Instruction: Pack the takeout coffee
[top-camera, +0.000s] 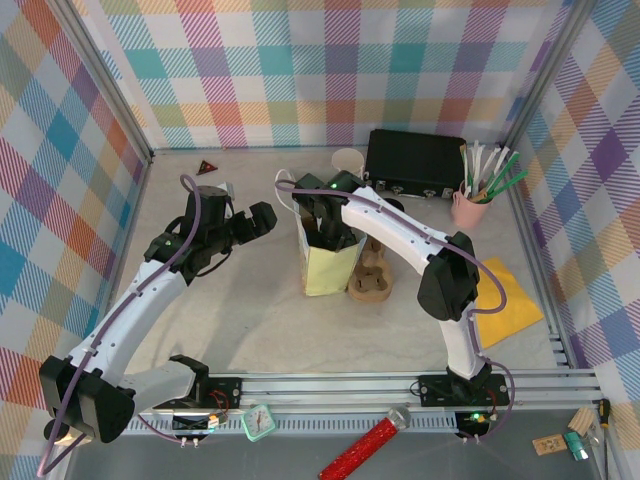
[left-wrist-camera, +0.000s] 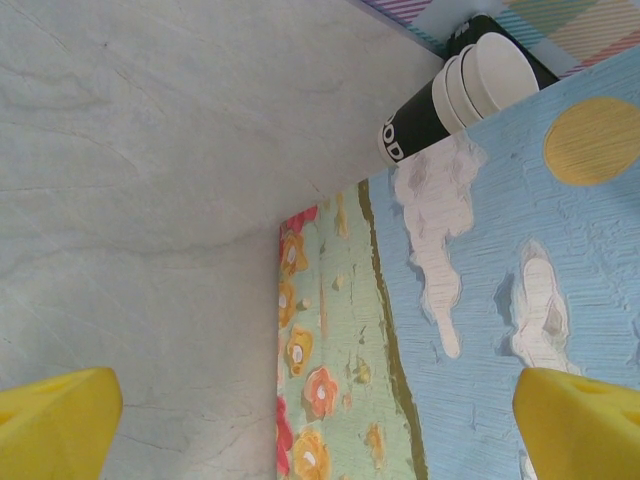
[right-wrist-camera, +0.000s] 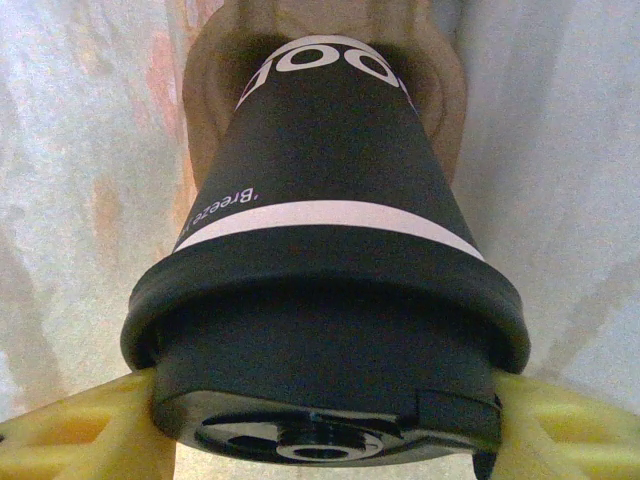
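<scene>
The takeout coffee, a dark paper cup with a white band and a black lid, hangs lid-up between the yellow fingers of my right gripper, which is shut on the lid's sides. In the top view that gripper reaches down into the mouth of the upright paper bag. The cup's base hangs over a tan holder between the bag's pale inner walls. My left gripper hovers open just left of the bag. It faces the bag's painted side, and its fingertips stand wide apart.
A molded-pulp cup carrier stands right of the bag. Stacked lidless cups stand behind it near a black box. A pink cup of utensils and a yellow napkin sit to the right.
</scene>
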